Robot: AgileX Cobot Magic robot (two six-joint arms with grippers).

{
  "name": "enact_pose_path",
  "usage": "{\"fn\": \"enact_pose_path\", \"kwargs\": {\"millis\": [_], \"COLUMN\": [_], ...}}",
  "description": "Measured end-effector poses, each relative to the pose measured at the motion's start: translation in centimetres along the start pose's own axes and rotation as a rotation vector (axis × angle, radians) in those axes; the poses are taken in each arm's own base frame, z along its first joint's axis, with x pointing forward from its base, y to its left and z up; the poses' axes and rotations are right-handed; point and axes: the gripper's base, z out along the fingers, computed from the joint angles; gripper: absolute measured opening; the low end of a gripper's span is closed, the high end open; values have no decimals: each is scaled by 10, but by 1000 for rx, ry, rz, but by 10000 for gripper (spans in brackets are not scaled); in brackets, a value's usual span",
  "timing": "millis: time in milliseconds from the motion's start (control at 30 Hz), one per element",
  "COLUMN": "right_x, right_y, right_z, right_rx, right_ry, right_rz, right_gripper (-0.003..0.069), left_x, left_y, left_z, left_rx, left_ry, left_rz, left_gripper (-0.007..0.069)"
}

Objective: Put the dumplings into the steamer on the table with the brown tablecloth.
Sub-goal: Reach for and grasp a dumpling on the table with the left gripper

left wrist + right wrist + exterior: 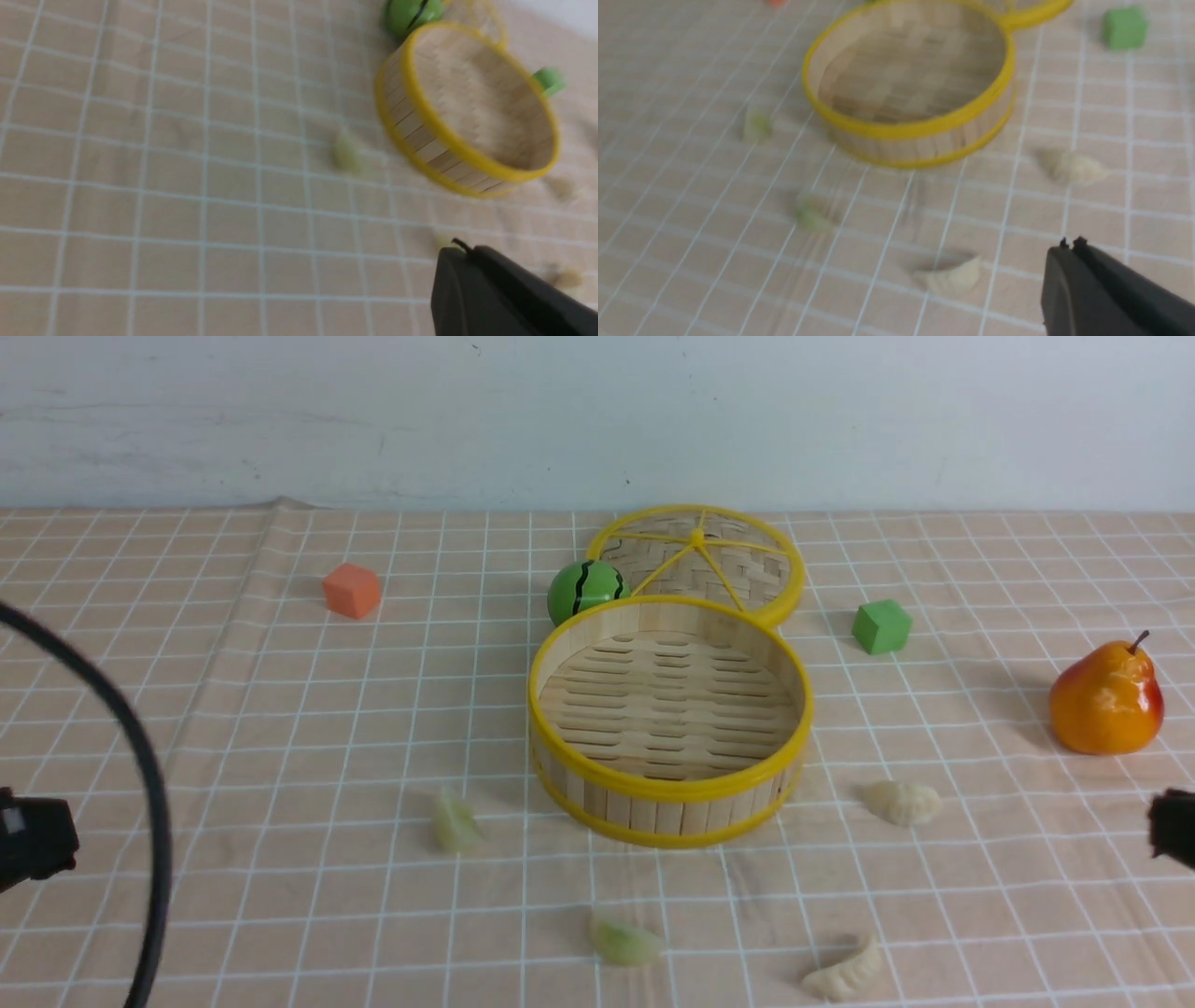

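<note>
Nearest of all, two of the dumplings lie on the brown tablecloth [280, 756] by its near edge: a pale green dumpling [624, 941] and, to its right, a cream dumpling [845, 973]. Farther off, a second green dumpling [456, 823] sits just left of the steamer [653, 814] and a second cream dumpling [902, 802] just right of it, neither touching it. All four lie outside the steamer, which stands upright in the middle of the cloth.

Behind it a lid [738, 565] lies flat, with a green striped ball [586, 588] at its left. An orange cube [352, 590] sits far left, a green cube [881, 626] right of the lid, and a pear [1107, 700] at the right edge.

The left gripper [37, 840] and the right gripper [1174, 826] hang at the left and right edges, jaws clenched together, well apart from every dumpling. A black cable [140, 737] arcs above the left gripper.
</note>
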Motion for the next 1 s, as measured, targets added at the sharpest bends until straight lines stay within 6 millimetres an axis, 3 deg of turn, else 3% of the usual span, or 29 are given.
{"fn": "enact_pose_path", "kwargs": {"millis": [100,267,400,433,500,633,700,733,767,900,1000], "right_x": [-15,-18,-14,-13,-11,-11,-11,-12,-12,-13,-14], "right_y": [9,37,52,52,56,57,57,57,57,57,58], "right_z": [20,43,48,48,47,43,42,39,39,32,28], "right_rx": [-118,-244,-189,-185,-143,-113,-112,-111,-110,-112,-113], "right_ry": [181,484,655,659,685,686,681,671,671,645,631], "right_rz": [-69,-233,-344,-348,-371,-379,-379,-380,-381,-384,-386], "right_gripper": [-20,-16,-16,-16,-13,-11,-11,-11,-11,-6,-3], "left_x": [-11,-10,-9,-9,-10,-11,-10,-9,-9,-7,-5], "left_y": [-2,-20,-42,-44,-57,-80,-85,-91,-91,-95,-91], "left_z": [17,53,95,97,123,170,181,200,204,250,274], "left_rx": [-52,-54,-69,-69,-99,-157,-169,-190,-196,-285,-340], "left_ry": [106,293,440,445,494,547,555,566,568,562,549], "left_rz": [95,294,371,371,384,349,336,289,274,106,34], "left_gripper": [-14,-14,-14,-14,-7,106,151,235,258,488,587]}}
